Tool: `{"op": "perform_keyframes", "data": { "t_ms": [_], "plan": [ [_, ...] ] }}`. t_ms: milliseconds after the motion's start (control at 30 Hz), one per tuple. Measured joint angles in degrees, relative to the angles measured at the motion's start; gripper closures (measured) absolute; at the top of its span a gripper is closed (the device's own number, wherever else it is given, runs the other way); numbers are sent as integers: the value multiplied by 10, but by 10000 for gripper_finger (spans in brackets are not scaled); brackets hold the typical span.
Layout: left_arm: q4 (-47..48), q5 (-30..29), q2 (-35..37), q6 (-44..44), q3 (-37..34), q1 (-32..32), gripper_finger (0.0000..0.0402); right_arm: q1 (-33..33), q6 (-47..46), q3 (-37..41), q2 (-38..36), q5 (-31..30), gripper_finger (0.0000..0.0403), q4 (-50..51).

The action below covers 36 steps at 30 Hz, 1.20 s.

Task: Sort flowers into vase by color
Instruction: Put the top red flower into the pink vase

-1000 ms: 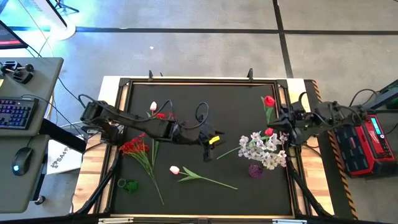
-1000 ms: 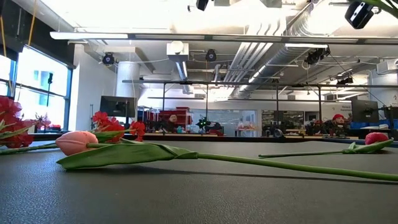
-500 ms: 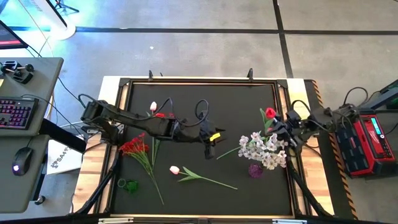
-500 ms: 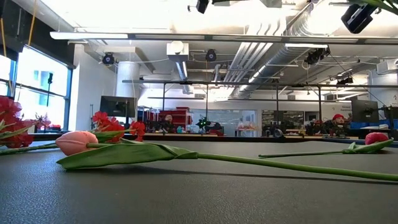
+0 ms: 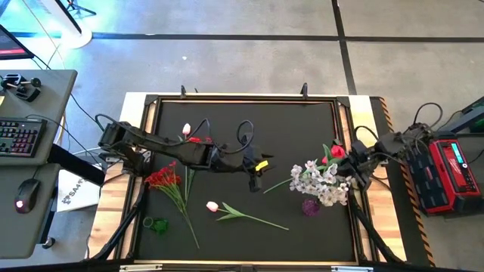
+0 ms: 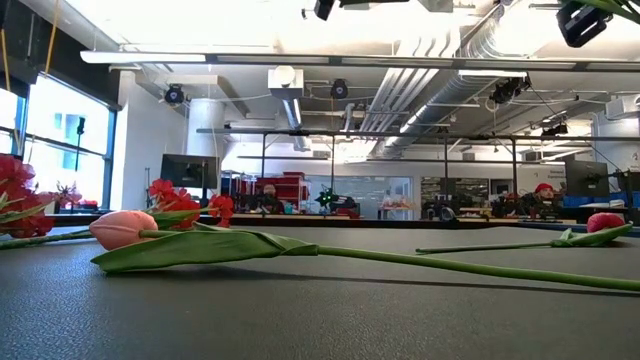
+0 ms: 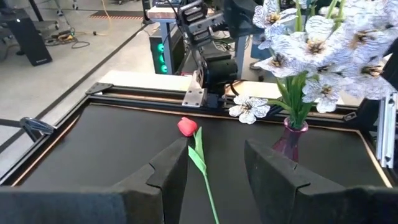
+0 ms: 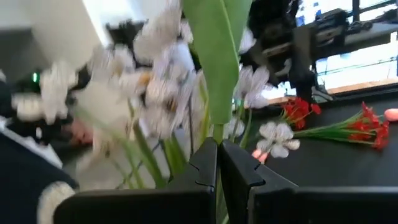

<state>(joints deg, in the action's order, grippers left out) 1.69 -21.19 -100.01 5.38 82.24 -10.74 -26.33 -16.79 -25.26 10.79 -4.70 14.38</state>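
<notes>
On the left of the mat (image 5: pixel 227 121), a red sprig (image 5: pixel 165 178) and a pink tulip (image 5: pixel 212 205) are left lying flat and unsorted, in the same places as a second ago. A small green object (image 5: pixel 156 224) is seen near the front left corner; whether it is a vase cannot be made out.

At mid-mat the left gripper (image 5: pixel 254 178) is held as it was, its fingers (image 7: pixel 166 169) standing half apart with nothing between them. Beyond them a red bud (image 7: pixel 187 126) is seen lying on the mat.

To the right, the white flowers (image 5: pixel 321 181) are seen standing in a purple vase (image 7: pixel 290 140).

The one change is at the right. The right gripper (image 5: pixel 351 162), shut tight on the green stem (image 8: pixel 214 68) of a rosebud (image 5: pixel 337 151), has been brought forward along the mat's right edge, and the rosebud is now held just beside the white flowers. It is judged that a placement is being approached, though red would be set among white there.

In the high view the vase's mouth is hidden under blossoms, so whether the stem is over it cannot be told. The right wrist view is blurred. Neither gripper's fingers are shown in the low view.
</notes>
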Motion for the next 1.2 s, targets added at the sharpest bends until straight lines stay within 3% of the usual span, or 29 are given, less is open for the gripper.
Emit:
{"op": "perform_keyframes", "data": {
  "t_ms": [367,633,1033,1200],
  "plan": [
    [-3,-3,0,-5,0,10,257,-5,4,0,0,62,403,115],
    [-31,-3,0,-1,0,22,257,-5,10,0,1,66,403,121],
    [-55,-27,1,-12,0,30,257,-5,-102,0,34,83,401,163],
    [-54,-28,1,-15,0,30,257,-5,-115,0,38,95,374,153]
  ]
}}
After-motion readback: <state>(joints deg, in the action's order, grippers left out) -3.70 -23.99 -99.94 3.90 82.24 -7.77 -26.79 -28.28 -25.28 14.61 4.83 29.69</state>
